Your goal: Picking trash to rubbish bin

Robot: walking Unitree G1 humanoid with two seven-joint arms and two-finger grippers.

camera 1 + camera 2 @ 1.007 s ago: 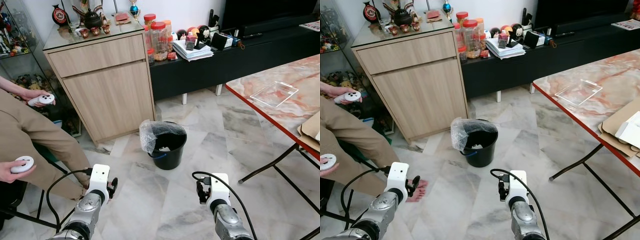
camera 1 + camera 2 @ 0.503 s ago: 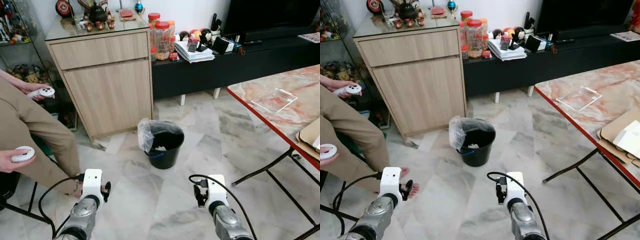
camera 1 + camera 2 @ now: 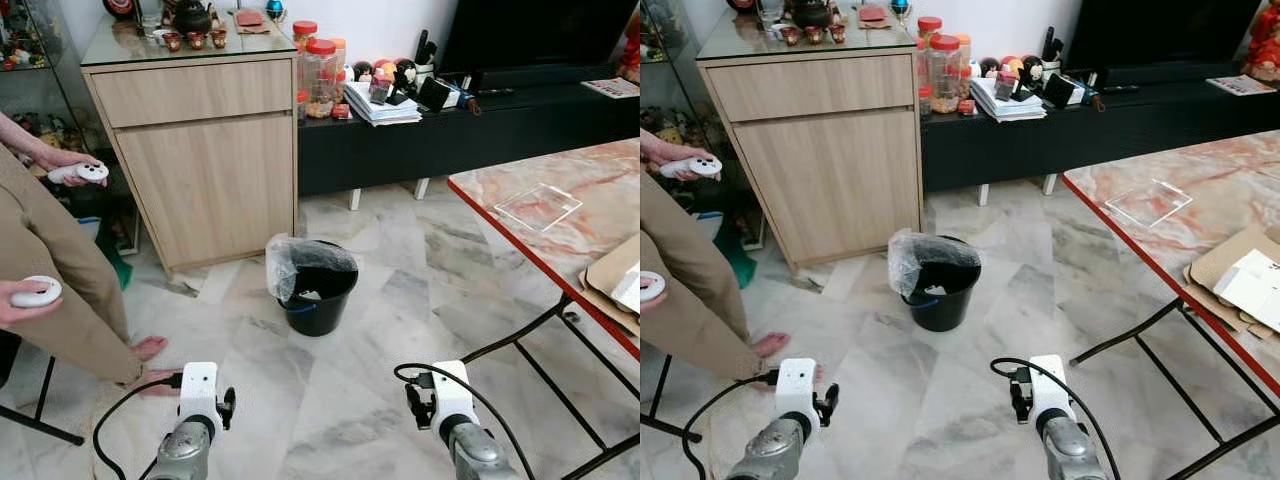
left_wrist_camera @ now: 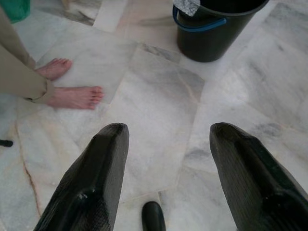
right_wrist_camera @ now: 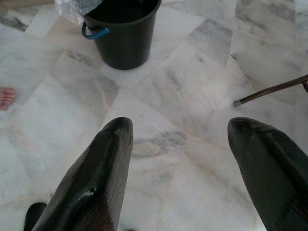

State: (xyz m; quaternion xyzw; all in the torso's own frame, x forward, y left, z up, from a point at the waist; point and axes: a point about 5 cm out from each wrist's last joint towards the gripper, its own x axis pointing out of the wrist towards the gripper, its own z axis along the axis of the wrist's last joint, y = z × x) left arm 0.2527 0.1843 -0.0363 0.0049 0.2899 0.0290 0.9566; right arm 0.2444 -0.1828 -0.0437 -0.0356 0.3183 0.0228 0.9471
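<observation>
**Op:** Two grippers low at the near edge, both empty. I have the left gripper point(image 4: 163, 178) with its fingers spread wide over bare marble, and the right gripper point(image 5: 185, 178) the same, nothing between the pads.

**Log:** What's changed in the last second?

**Op:** The whole head picture has slid, so I read that as the camera moving, not the room. The arms sit lower in frame than before, and the rubbish bin point(image 3: 314, 288) looks a little farther off. I judge the robot is backing or turning away from the bin, likely to look for the next piece.

**Log:** Where's the bin now?

**Op:** Mid-floor, ahead and between the arms, black with a blue handle and a clear liner bunched over its left rim. Something pale lies inside; I can't tell what.

**Log:** Trash to pick?

**Op:** None I can make out on the floor. On the right, the marble table point(image 3: 1200, 200) carries a clear plastic lid point(image 3: 1149, 202) and cardboard point(image 3: 1230, 285) cut off by the frame edge; either could be the target, not certain.

**Log:** Anything else hidden?

**Op:** A standing person at far left, cropped, holds a controller point(image 3: 34, 291) in each hand. Behind the bin, the wooden cabinet point(image 3: 205, 160).
</observation>
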